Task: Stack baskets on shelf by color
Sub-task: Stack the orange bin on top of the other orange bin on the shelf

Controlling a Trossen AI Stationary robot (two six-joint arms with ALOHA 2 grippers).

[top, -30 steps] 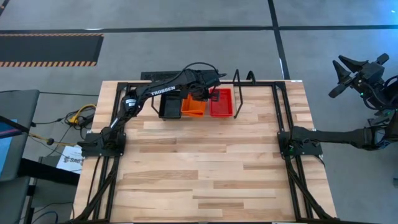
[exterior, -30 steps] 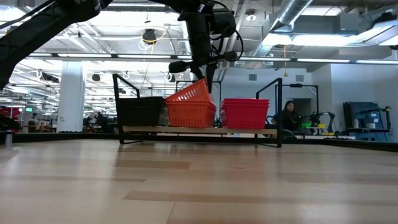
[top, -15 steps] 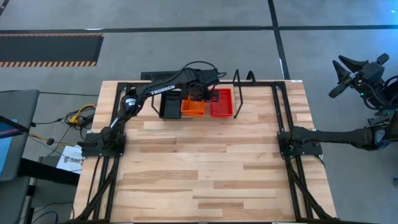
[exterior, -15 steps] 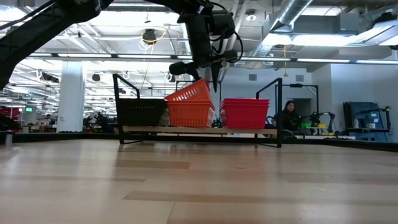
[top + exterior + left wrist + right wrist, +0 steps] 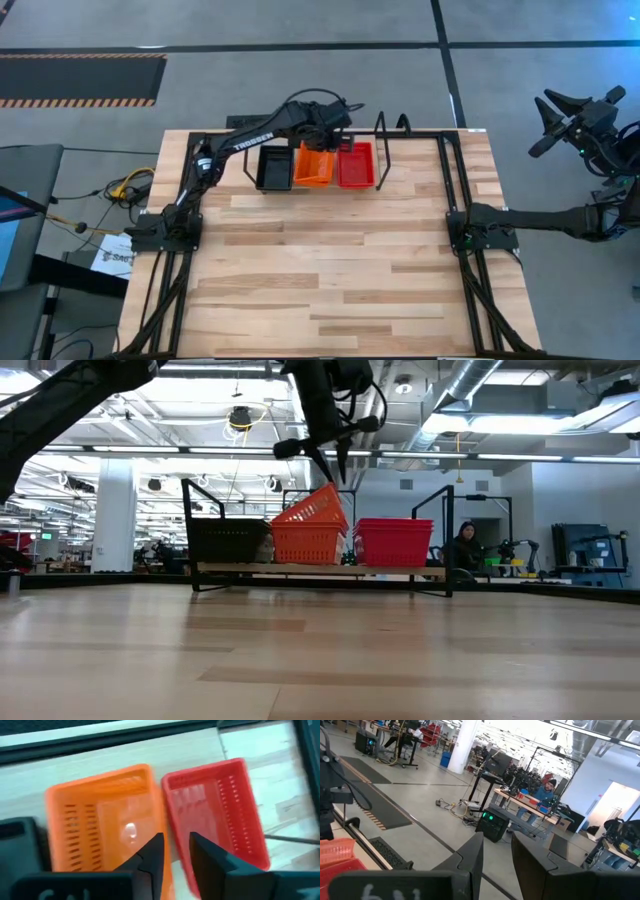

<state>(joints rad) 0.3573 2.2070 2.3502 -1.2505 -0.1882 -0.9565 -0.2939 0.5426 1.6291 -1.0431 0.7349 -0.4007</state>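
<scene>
L gripper, fingers slightly apart and empty, sits above tilted orange plastic mesh basket mid black wire shelf, prob unseated, R arm parked off-table.

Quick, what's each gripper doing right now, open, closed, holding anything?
Left gripper: open, empty, above the tilted orange plastic mesh basket.
Right gripper: open, empty, parked off the table.
</scene>
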